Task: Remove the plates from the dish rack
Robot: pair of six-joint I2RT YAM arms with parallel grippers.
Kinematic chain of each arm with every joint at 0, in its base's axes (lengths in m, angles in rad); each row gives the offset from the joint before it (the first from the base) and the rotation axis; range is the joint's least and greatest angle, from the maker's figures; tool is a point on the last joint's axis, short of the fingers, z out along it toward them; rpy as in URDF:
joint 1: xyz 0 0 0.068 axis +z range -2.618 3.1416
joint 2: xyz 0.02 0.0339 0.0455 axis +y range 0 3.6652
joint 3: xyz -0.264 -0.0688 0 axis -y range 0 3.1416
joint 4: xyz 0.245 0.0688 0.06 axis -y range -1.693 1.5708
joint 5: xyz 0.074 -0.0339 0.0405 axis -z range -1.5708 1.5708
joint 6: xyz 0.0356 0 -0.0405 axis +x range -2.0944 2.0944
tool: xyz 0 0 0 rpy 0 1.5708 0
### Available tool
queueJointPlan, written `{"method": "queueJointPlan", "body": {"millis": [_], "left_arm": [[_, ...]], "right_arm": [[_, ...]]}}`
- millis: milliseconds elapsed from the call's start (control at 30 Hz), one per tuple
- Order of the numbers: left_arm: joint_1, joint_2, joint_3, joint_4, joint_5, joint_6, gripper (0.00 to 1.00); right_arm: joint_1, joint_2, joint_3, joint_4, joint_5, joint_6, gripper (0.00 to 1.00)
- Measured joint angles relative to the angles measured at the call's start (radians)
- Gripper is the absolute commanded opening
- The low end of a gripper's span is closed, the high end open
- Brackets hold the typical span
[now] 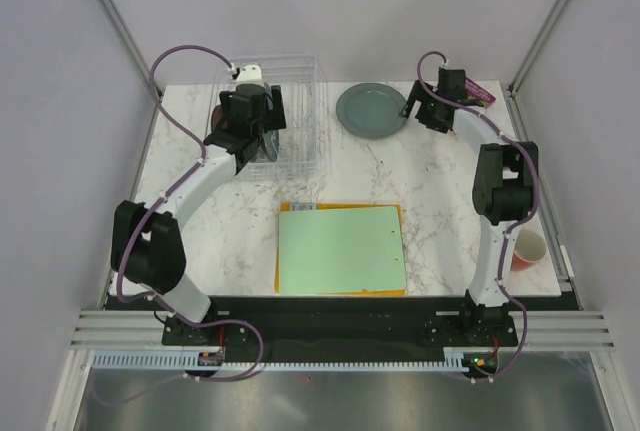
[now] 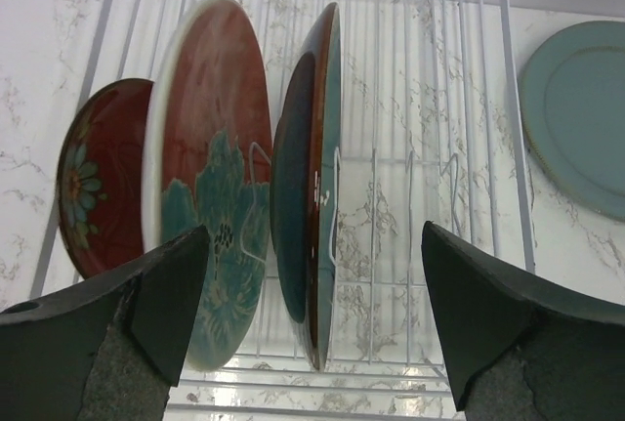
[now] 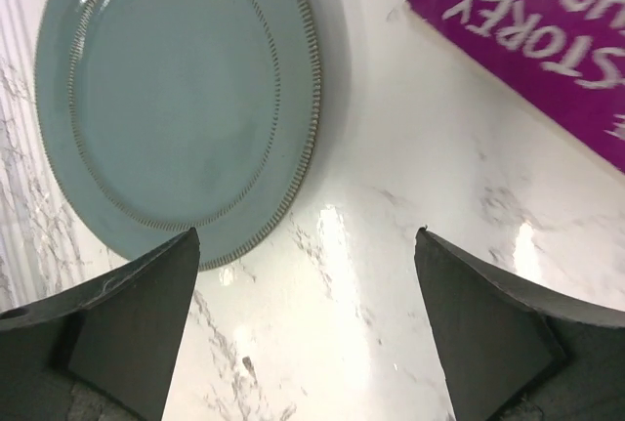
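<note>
Three of the plates stand on edge in the slots of the dish rack, faces parallel and rims up. Their thin edges are turned toward the left end effector, so each disc runs straight away from it. The dark teal plate sits dead ahead, lined up with the gap between the fingers. The red plate with the teal flower pattern is in the next slot toward the left finger, leaning a little. The small dark red plate stands beyond that, farthest left and partly hidden behind its neighbour. The rack's thin wire dividers also run away from this end effector, and the slots on its right-finger side hold nothing.

The left end effector hangs over the near side of the rack with its jaws spread wide, gripping nothing.

The large grey-green plate lies flat and face up on the marble desk, outside the rack. It is ahead of the right end effector, toward its left finger. That end effector is also wide open and holds nothing. A purple card with white lettering lies ahead on its right-finger side.

Behind both end effectors, toward the arm bases, a green board rests on an orange board. An orange-red mug stands by the right arm.
</note>
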Motion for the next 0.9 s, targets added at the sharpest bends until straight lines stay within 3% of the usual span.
{"method": "queueJointPlan", "body": {"millis": [200,300,333,400,433,500,600,667,900], "left_arm": [[-0.001,0.096,0.055,-0.006,-0.003,0.000,0.91],[-0.003,0.134,0.093,-0.007,-0.038,0.001,0.80],[-0.003,0.145,0.103,-0.007,-0.049,0.002,0.67],[-0.006,0.175,0.133,-0.011,-0.093,0.006,0.60],[-0.008,0.192,0.147,-0.013,-0.125,0.014,0.50],[-0.012,0.216,0.161,-0.011,-0.171,0.026,0.42],[-0.021,0.249,0.167,-0.010,-0.217,0.044,0.23],[-0.023,0.262,0.167,-0.011,-0.243,0.059,0.02],[-0.051,0.291,0.202,-0.030,-0.310,0.150,0.02]], "right_arm": [[0.001,-0.193,-0.090,-0.005,0.062,-0.028,0.98],[0.003,-0.262,-0.128,0.006,0.061,-0.031,0.98],[0.003,-0.278,-0.139,0.005,0.062,-0.032,0.98],[0.007,-0.318,-0.177,0.011,0.062,-0.034,0.98],[0.009,-0.335,-0.196,0.012,0.062,-0.035,0.98],[0.014,-0.365,-0.231,0.014,0.063,-0.039,0.98],[0.021,-0.410,-0.283,0.014,0.066,-0.041,0.98],[0.025,-0.436,-0.307,0.013,0.066,-0.042,0.98],[0.026,-0.492,-0.344,0.024,0.069,-0.048,0.98]]}}
